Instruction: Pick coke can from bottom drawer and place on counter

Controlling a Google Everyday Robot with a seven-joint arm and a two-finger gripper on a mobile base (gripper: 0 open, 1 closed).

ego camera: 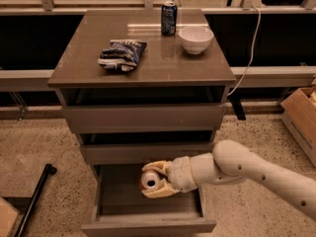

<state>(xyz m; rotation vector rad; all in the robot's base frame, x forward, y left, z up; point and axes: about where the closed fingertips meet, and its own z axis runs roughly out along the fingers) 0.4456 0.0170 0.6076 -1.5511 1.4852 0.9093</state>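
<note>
Fingers [158,166] of the gripper [147,180] clamped on the coke can [150,182], inside the open bottom drawer [148,227], toward its back; grasp looks made, raising it out and setting it on the desk [148,68] above that drawer not yet done.

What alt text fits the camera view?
The end effector grips a coke can inside the open bottom drawer. On the counter above sit a chip bag, a blue can and a white bowl.
</note>
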